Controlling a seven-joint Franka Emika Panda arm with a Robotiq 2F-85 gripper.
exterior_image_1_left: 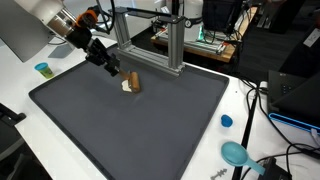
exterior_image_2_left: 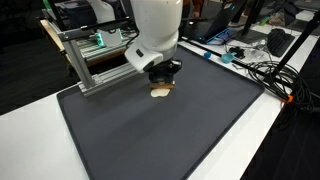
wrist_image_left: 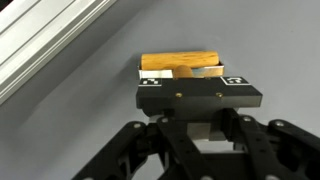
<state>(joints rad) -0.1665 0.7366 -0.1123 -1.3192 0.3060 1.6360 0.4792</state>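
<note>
A small wooden roller with a flat white piece [exterior_image_1_left: 131, 83] is held in my gripper over the dark grey mat [exterior_image_1_left: 150, 130], near its far edge. In an exterior view my gripper [exterior_image_1_left: 113, 69] is right at the roller's side, well above the mat. In the other exterior view the gripper [exterior_image_2_left: 164, 78] is directly above the roller [exterior_image_2_left: 160, 92]. In the wrist view the roller [wrist_image_left: 182, 64] shows just past the black gripper body, and the fingers [wrist_image_left: 203, 128] are about half open with a pale piece between them. The gripper looks shut on the roller.
An aluminium frame [exterior_image_1_left: 150, 45] stands on the mat's far edge just behind the roller and also shows in the other exterior view [exterior_image_2_left: 100, 60]. A teal cup [exterior_image_1_left: 43, 69], a blue cap [exterior_image_1_left: 226, 121] and a teal scoop [exterior_image_1_left: 236, 153] lie on the white table. Cables [exterior_image_2_left: 262, 70] run along one side.
</note>
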